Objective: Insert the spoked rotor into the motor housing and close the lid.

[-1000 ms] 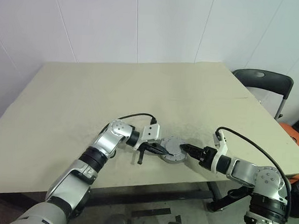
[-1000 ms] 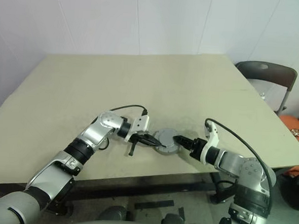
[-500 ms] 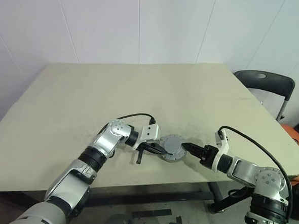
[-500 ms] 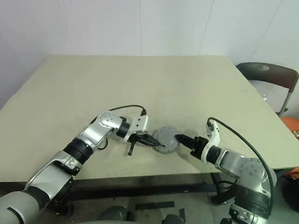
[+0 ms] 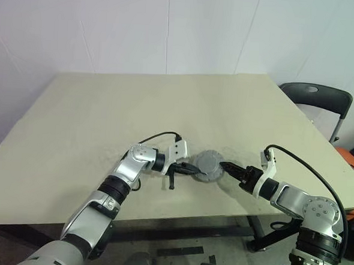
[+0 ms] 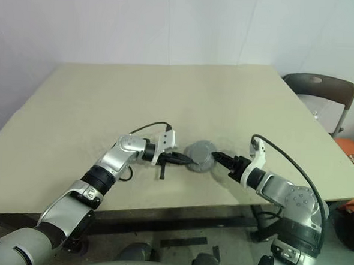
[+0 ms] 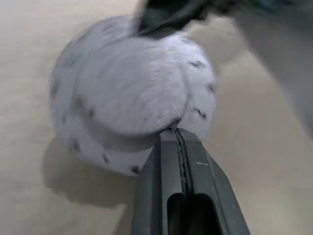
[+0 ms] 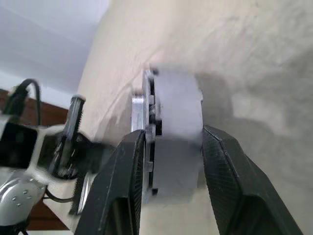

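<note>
**Inspector A:** The motor housing (image 5: 210, 166) is held by the right gripper a little above the table (image 5: 106, 116) near the front edge, between the two arms. In the head views its top is a closed grey disc, so I judge the lid (image 6: 199, 152) to be down over it. The right wrist view shows a thin dark seam between lid and body, so I would not call it fully seated.

**Inspector B:** The spoked rotor?

**Inspector A:** I judge it to be inside, under the lid, but that cannot be confirmed.

**Inspector B:** Tool states?

**Inspector A:** The left gripper (image 7: 176, 134) has its fingers pressed together, holding nothing, with the tip touching the housing's left side where lid meets body. The right gripper (image 8: 171, 142) has its fingers apart, straddling the housing from the right. One finger lies on the lid face, the other on the base. They are gripping it.

**Inspector B:** What does the next move turn on?

**Inspector A:** The housing's axis against the right fingers. The squeeze line runs through lid and base, along that axis, so drawing the fingers together should shut the seam. The left tip opposes from the far side and should stop sliding. Both arms are at the part, and the right has the working hold. The risk is the housing tipping or shifting toward the left gripper.
</note>
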Tool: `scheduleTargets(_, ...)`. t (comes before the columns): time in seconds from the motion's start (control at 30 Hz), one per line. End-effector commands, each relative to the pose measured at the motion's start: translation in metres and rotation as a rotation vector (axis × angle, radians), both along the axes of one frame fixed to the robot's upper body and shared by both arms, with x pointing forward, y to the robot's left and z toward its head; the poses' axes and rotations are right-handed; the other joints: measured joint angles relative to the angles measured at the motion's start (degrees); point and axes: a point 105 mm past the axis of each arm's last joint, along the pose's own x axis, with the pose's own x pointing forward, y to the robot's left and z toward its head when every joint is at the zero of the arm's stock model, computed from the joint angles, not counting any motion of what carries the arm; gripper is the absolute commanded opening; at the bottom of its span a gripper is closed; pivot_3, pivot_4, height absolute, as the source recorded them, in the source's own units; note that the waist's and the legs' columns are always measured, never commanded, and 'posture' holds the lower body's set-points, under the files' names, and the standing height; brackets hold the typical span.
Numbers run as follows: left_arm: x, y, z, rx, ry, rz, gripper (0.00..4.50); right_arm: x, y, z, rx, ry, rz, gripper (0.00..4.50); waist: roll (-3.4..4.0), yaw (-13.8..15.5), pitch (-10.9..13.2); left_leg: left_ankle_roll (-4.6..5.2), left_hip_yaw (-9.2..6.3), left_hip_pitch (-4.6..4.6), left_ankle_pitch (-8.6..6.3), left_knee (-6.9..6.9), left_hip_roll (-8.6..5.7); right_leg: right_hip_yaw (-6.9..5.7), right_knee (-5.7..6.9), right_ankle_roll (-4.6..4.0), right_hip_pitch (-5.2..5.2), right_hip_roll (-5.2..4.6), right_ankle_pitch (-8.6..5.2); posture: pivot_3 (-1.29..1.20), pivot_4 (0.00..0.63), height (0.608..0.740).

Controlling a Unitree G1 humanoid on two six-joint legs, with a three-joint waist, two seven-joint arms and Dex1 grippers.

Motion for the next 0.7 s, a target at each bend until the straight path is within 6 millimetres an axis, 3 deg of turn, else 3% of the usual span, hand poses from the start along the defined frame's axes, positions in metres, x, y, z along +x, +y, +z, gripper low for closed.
scheduleTargets(0.03, 0.019, -0.012, 0.055, -0.16, -0.143, 0.053, 0.0, -0.002, 0.026, -0.003, 0.054, 0.023, 0.091, 1.48, -0.07, -0.1, 0.0, -0.01, 0.0, -0.08, 0.01, -0.07, 0.04, 0.0, 0.02, 0.01, -0.05, 0.05, 0.0, 0.0, 0.0, 0.74)
scheduleTargets(0.23, 0.023, -0.002, 0.057, -0.223, -0.089, 0.115, 0.0, 0.01, 0.023, -0.007, 0.069, 0.032, 0.036, 1.48, 0.0, -1.8, 0.0, -0.11, -0.01, -0.03, 0.07, -0.36, 0.16, 0.19, 0.04, 0.0, -0.23, 0.31, 0.0, 0.0, 0.0, 0.74)
scheduleTargets(0.47, 0.025, 0.003, 0.059, -0.294, -0.033, 0.174, 0.0, 0.015, 0.024, -0.005, 0.093, 0.02, 0.016, 1.48, -0.03, -1.5, 0.1, -0.31, -0.01, 0.07, 0.2, -0.11, 0.17, 0.36, 0.56, 0.0, -0.33, 0.37, 0.0, 0.0, 0.0, 0.74)
scheduleTargets(0.57, 0.051, 0.015, 0.078, -0.461, 0.051, 0.373, 0.0, 0.03, 0.01, -0.002, 0.087, -0.025, -0.112, 1.48, -0.07, -1.5, 0.1, -0.31, 0.0, 0.09, 0.2, -0.02, 0.16, 0.42, 0.67, 0.0, -0.36, 0.37, 0.0, 0.0, 0.0, 0.74)
scheduleTargets(0.63, 0.078, 0.036, 0.087, -0.597, 0.14, 0.595, 0.0, 0.041, -0.003, 0.005, 0.159, -0.051, -0.223, 1.48, -0.18, -1.3, 0.2, -0.34, 0.0, 0.08, 0.22, 0.02, 0.16, 0.48, 0.8, 0.02, -0.44, 0.41, 0.0, 0.0, 0.0, 0.74)
scheduleTargets(0.7, 0.088, 0.048, 0.089, -0.686, 0.212, 0.689, 0.0, 0.045, -0.009, 0.007, 0.189, -0.06, -0.28, 1.48, -0.19, -1.2, 0.2, -0.38, -0.03, 0.08, 0.25, 0.03, 0.14, 0.6, 0.9, 0.06, -0.54, 0.54, 0.03, 0.0, 0.0, 0.74)
